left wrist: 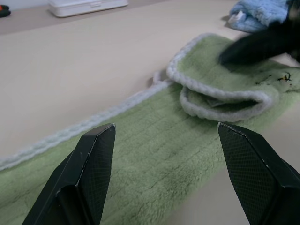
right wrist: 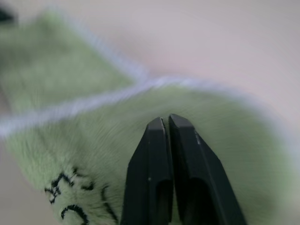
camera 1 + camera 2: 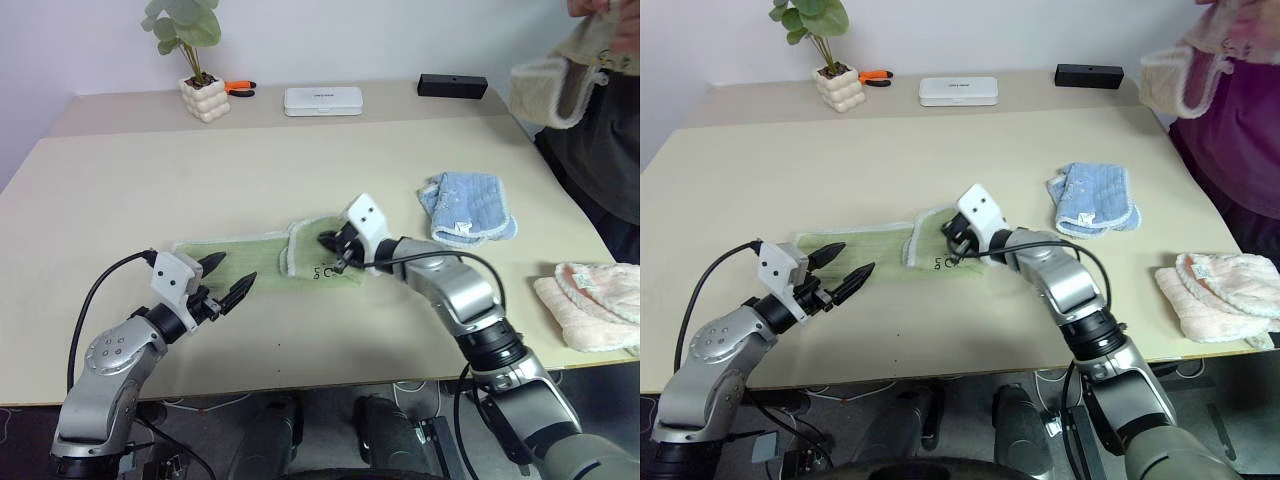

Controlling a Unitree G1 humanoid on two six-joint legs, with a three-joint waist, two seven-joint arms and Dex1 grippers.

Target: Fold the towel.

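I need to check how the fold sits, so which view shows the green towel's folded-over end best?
The left wrist view: the towel lies close, its folded end's white-trimmed layers stacked in plain sight. The head views show the whole strip but small, the right gripper over the fold. The right wrist view gives blurred pile and embroidery.

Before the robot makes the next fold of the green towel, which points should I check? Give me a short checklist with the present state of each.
1. Right gripper over the towel: ok.
2. Right fingers shut: ok; cloth pinched between them: cannot tell.
3. Left gripper open at the towel's left end: ok.
4. Right end folded over the middle: ok, but the flap lies uneven.
5. Blue cloth apart from the towel: ok.
6. Person's sleeve beyond the table's right edge: ok.
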